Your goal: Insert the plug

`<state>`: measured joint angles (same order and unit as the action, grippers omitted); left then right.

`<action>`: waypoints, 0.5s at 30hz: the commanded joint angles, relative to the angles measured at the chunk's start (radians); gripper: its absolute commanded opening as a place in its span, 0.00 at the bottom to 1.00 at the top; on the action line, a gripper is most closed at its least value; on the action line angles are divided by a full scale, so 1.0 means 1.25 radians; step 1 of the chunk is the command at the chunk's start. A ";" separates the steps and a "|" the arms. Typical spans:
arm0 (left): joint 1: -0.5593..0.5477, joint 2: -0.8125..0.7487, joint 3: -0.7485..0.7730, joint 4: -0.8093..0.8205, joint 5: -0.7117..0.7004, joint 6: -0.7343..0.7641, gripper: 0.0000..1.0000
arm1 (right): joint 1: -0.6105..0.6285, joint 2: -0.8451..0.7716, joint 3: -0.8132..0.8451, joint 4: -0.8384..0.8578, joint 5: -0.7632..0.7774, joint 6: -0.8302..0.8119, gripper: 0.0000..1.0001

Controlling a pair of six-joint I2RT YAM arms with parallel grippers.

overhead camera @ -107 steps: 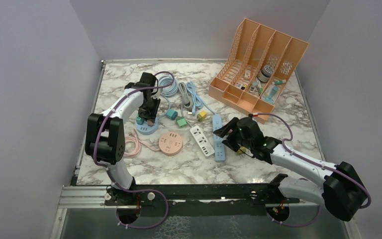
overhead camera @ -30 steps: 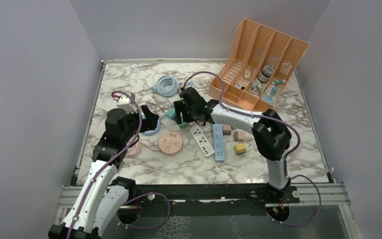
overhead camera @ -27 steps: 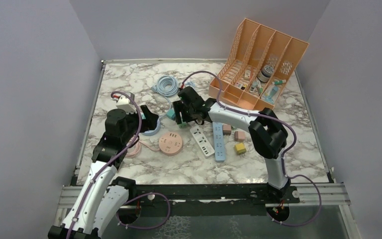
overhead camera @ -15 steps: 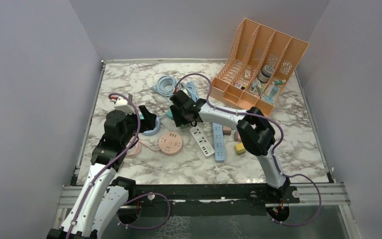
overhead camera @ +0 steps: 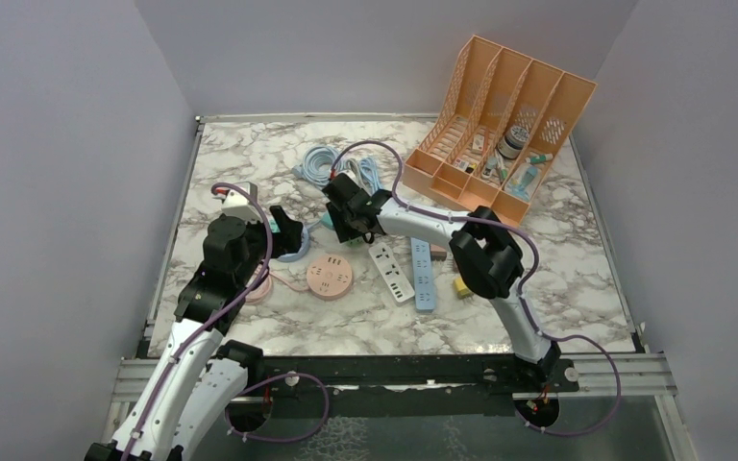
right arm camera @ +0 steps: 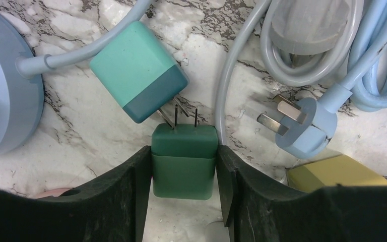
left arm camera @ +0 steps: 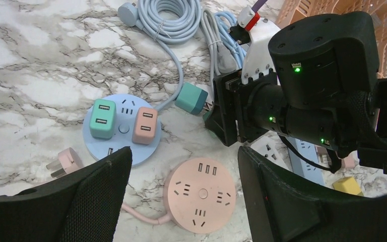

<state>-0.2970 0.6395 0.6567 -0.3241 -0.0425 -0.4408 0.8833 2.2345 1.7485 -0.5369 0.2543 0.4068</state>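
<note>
Clamped right gripper (right arm camera: 183,152) on the dark green plug adapter (right arm camera: 184,174); hovered left gripper (left arm camera: 184,151), jaws apart, near blue round socket.

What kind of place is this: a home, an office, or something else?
Probably a robot test bench in a lab, not a home: plain walls box in a marble-look table, two arms are bolted to a rail at its edge, and power strips and loose plugs are laid out.

Lab bench; plain enclosure walls (overhead camera: 67,144), marble table (overhead camera: 586,288)
</note>
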 commanded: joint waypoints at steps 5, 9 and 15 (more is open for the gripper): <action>-0.005 -0.003 0.007 -0.006 -0.040 0.000 0.79 | 0.001 -0.020 0.000 0.037 0.047 0.024 0.39; -0.002 0.004 0.014 -0.006 -0.041 0.017 0.82 | 0.001 -0.132 -0.112 0.151 0.030 0.083 0.39; 0.005 -0.009 0.003 0.004 -0.062 0.014 0.99 | 0.001 -0.325 -0.340 0.343 -0.020 0.242 0.39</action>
<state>-0.2962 0.6464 0.6567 -0.3252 -0.0826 -0.4313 0.8841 1.9953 1.4422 -0.3363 0.2600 0.5453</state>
